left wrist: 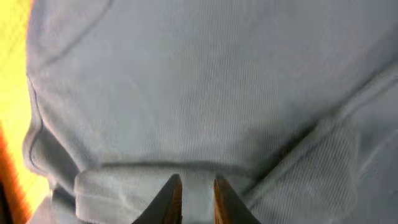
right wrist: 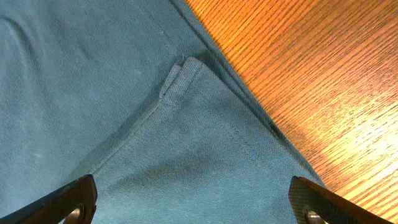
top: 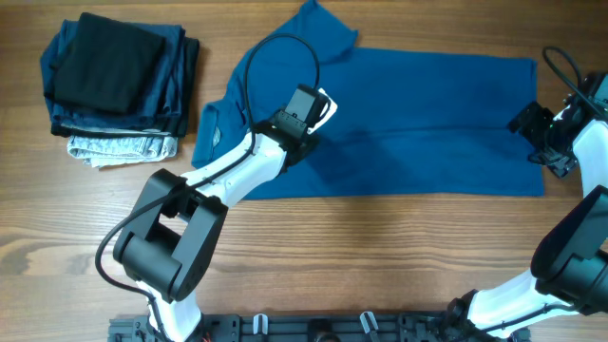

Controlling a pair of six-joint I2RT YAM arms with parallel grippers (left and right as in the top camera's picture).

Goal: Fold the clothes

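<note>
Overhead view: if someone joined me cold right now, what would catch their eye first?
The blue T-shirt lies spread across the middle of the table. The left end effector hovers above it near the neck, jaws nearly together with no cloth between them, while the right end effector hangs wide open over the hem corner. A stack of folded garments sits at the far left.

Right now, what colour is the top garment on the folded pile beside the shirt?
The top garment is black; the overhead view shows it best.
</note>
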